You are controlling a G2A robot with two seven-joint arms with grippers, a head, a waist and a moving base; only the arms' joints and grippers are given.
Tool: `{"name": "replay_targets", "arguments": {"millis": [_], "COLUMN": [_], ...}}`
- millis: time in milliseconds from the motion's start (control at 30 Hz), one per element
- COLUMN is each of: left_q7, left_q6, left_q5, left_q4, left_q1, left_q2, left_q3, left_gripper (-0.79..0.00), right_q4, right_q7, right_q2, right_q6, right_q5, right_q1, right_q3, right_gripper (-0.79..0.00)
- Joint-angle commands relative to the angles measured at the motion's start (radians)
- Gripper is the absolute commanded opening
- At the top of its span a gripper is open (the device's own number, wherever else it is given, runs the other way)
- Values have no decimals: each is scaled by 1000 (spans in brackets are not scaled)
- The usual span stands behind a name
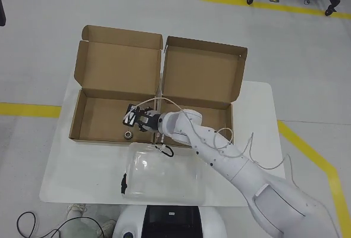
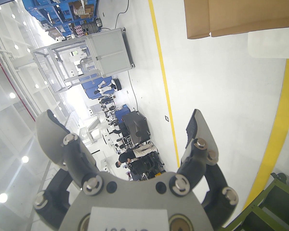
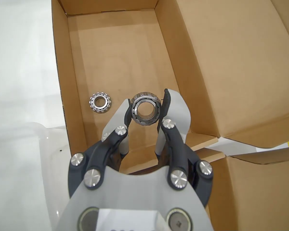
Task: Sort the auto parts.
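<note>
Gripping a bearing (image 3: 145, 120), right claw (image 3: 147, 99) over cardboard box (image 3: 110, 49), second bearing (image 3: 100, 102) inside, left claw (image 2: 121, 114) spread, empty.

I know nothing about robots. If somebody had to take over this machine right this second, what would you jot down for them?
Right claw: shut on a silver metal ring bearing, held over the open brown cardboard box.
Left claw: open, empty, pointing out at the hall.
Done: a second silver bearing lies on that box's floor.
Left: release the held bearing, probably beside it, then check the clear plastic tub at the table's front for more parts. The neighbouring cardboard box is open; the arm hides most of its floor.
</note>
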Motion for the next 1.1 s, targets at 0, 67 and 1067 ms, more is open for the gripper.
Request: {"name": "replay_targets", "arguments": {"millis": [0, 67, 1067], "left_q7": [0, 0, 0], "left_q6": [0, 0, 0], "left_q5": [0, 0, 0], "left_q4": [0, 0, 0], "left_q1": [0, 0, 0], "left_q2": [0, 0, 0], "left_q3": [0, 0, 0], "left_gripper": [0, 0, 0], "right_q4": [25, 44, -219], "right_q7": [1, -1, -242], "right_q2": [-8, -16, 61], "right_q6": [0, 1, -105], "right_q5": [-4, -5, -61], "right_q1": [5, 8, -147], "right_q3": [-6, -10, 223], "right_gripper": [-711, -674, 0]}}
